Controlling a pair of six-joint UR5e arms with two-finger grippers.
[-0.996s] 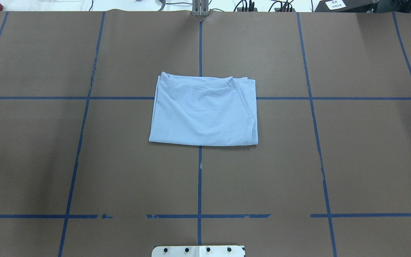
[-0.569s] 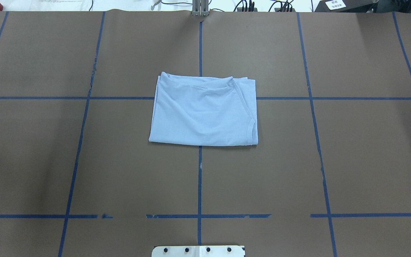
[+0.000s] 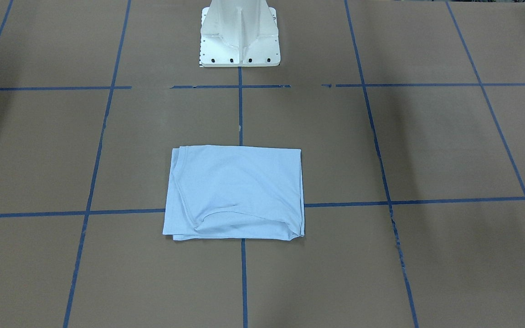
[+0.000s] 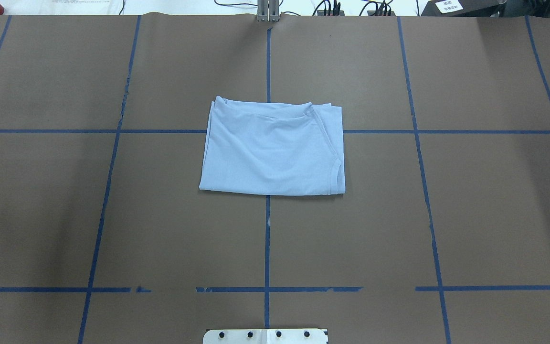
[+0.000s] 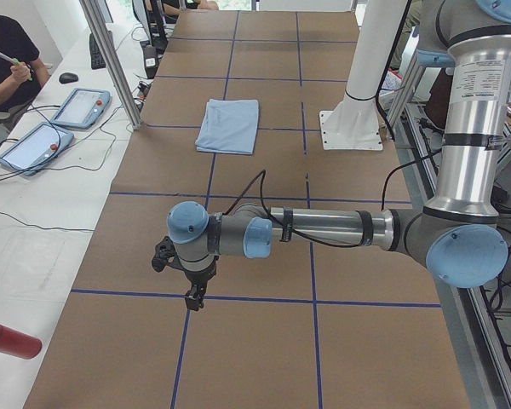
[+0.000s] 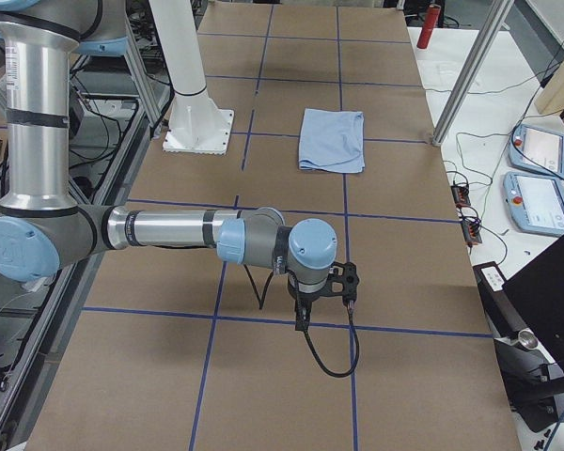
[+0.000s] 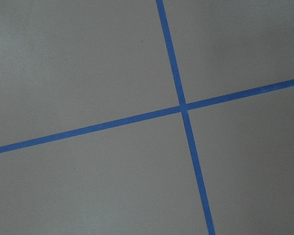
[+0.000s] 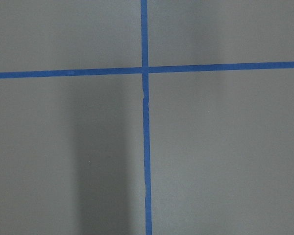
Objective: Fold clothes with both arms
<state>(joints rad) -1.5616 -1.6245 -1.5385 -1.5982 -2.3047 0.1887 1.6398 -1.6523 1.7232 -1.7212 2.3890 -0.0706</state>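
The clothes are one light blue T-shirt (image 4: 272,150), folded into a flat rectangle at the middle of the brown table, also seen in the front view (image 3: 235,191) and in both side views (image 5: 228,125) (image 6: 332,139). Neither arm touches it. My left gripper (image 5: 192,298) hangs over a blue tape line far from the shirt, toward the table's left end. My right gripper (image 6: 301,319) hangs likewise toward the right end. Both grippers show only in the side views, and both are open. The wrist views hold only brown paper and tape crosses.
Blue tape lines (image 4: 267,239) divide the brown table cover into squares. The white pedestal base (image 3: 239,36) stands at the robot's side. Tablets (image 5: 81,106) and cables lie on the white side bench, where a seated person (image 5: 4,60) shows. A red cylinder (image 5: 8,339) lies near it.
The shirt has not moved. A small light object beyond the table's far edge has slid left and gone from view.
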